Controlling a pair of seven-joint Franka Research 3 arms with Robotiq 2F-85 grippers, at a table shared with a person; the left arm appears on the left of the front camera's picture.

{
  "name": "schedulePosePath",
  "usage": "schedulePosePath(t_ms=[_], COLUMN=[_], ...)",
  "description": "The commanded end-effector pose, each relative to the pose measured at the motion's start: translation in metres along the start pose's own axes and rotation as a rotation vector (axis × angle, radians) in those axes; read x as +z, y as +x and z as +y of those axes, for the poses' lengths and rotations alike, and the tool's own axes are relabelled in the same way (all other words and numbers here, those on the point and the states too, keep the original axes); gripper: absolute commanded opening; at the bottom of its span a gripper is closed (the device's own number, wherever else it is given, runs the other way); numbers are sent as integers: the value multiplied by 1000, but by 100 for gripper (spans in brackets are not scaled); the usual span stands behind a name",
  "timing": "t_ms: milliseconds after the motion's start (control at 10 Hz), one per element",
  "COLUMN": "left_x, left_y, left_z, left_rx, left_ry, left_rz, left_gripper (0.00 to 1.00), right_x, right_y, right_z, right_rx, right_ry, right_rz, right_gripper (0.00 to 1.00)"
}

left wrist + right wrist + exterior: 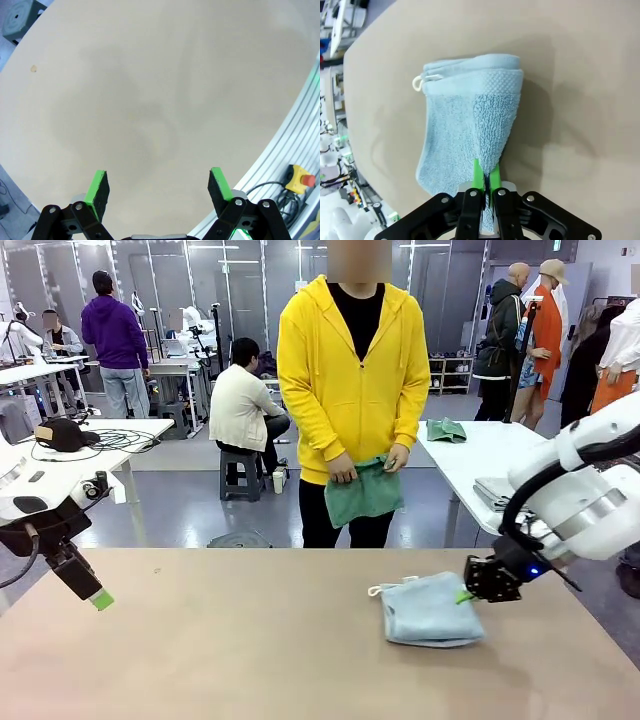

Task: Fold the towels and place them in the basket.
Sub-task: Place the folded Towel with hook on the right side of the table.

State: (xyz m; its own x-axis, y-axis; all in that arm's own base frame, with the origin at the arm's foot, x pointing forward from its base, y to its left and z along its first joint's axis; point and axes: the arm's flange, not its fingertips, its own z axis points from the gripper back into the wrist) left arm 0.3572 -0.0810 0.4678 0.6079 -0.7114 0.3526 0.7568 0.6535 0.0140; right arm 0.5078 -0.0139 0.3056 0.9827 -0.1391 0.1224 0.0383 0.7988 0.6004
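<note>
From the front, the right fingers (464, 595) were clamped on an edge of the folded pale blue towel (428, 612) lying on the table (250, 640). A person held the green towel (364, 492) far beyond them.

At the left wrist, the left fingers (98, 189) stood wide apart over bare table.

At the right wrist, the pale blue towel stretched ahead from the pinched fingers.

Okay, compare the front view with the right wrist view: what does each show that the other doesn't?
Front view adds: a person in a yellow hoodie across the table, holding a sea-green towel in both hands, and the left end effector near the table's left edge. Right wrist view adds: the green pads pressed together on the pale blue towel's edge. Both share: that folded towel lying on the table with its white loop, and the right end effector shut on it.
</note>
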Motion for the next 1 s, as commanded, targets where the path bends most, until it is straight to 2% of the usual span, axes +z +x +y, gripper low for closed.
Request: schedulePosePath(t_ms=[0,200,400,900], left_x=[0,0,0,0], left_y=[1,1,1,1], left_z=[0,0,0,0], left_rx=[8,8,8,8], left_ry=[14,14,14,14], left_rz=[7,7,7,7], left_gripper=[100,100,100,100], right_x=[10,32,53,71], right_y=[2,6,8,13], right_z=[-24,-52,-72,-88], right_rx=[22,27,-1,-39], right_ry=[-57,-138,-159,-239], right_rz=[-5,-3,-13,-25], right_gripper=[5,5,5,5])
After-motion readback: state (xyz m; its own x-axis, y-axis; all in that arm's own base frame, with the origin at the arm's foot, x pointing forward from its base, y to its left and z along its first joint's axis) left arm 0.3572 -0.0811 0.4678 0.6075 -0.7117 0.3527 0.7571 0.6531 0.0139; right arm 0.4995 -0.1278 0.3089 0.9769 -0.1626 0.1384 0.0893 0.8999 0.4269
